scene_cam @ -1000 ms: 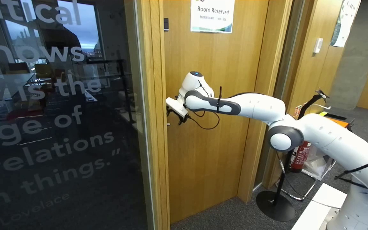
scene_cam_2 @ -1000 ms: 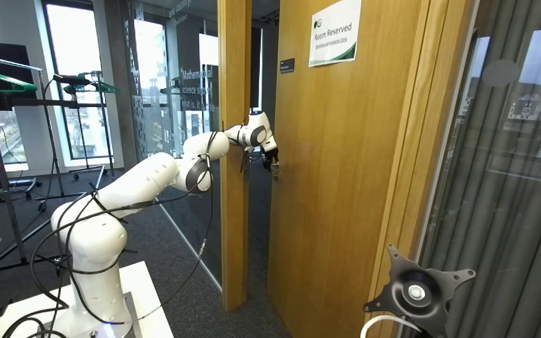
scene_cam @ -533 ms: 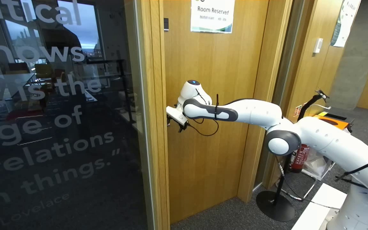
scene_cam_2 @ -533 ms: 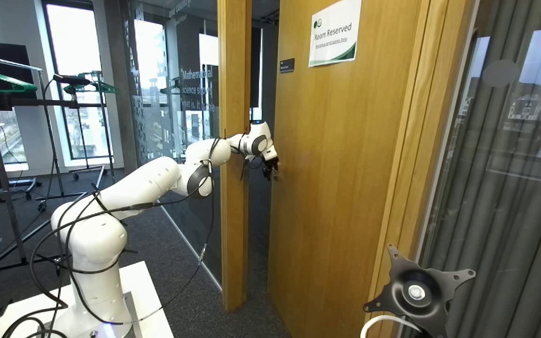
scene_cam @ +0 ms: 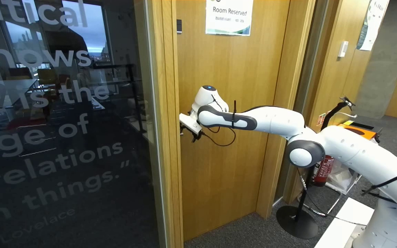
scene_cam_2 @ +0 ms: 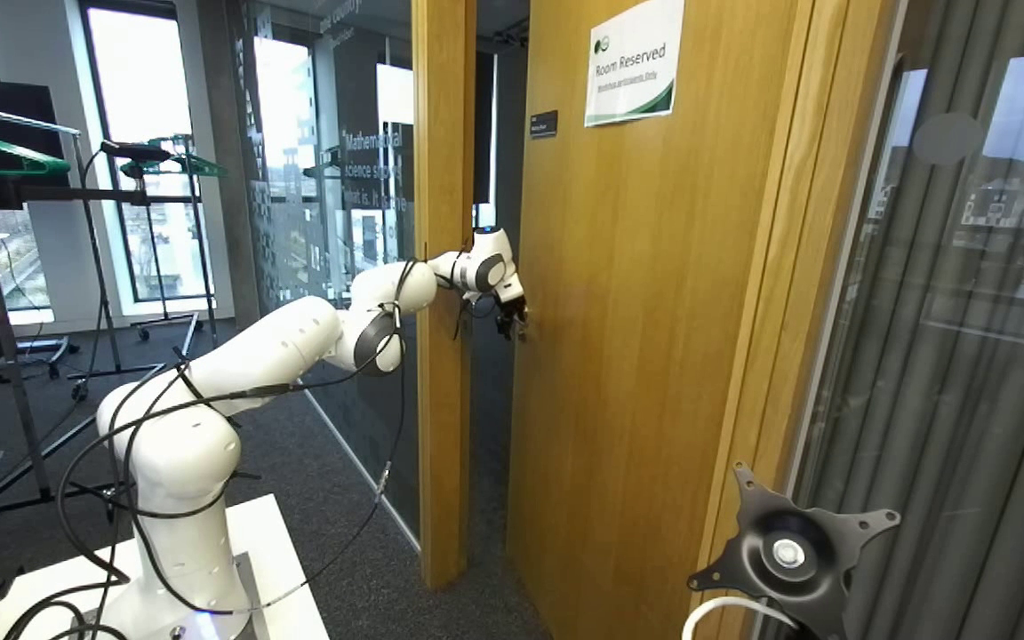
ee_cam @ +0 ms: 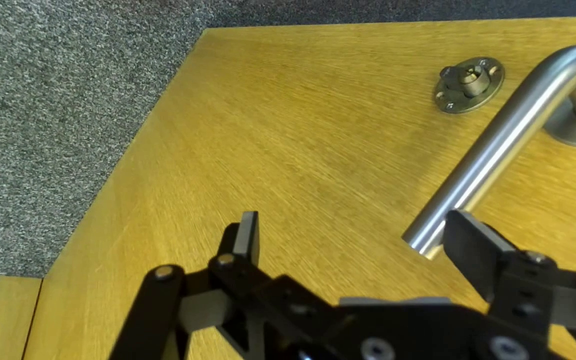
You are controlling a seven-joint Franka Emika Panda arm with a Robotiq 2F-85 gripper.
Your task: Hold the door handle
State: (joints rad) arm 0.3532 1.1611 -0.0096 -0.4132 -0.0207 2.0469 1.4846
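Wooden door [ee_cam: 288, 160] forms the background. Nearest, the fingers [ee_cam: 475, 252] stand parted, holding nothing; contact cannot be confirmed. Next, the door handle [ee_cam: 498, 145], mounted on the door, shows its free end beside one finger. Closing off-centre could catch only the tip and slip. Beyond, in an exterior view, the door stands ajar from its frame [scene_cam_2: 444, 427]; pushing could swing it away.

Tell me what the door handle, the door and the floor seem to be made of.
Door handle: metal, perhaps stainless steel, with a smooth satin finish, judging by its long silvery highlights. Door: wood-faced, low sheen, from the fine grain; solid or veneered, I can't tell. Floor: likely carpet, matte, from its speckled grey texture.
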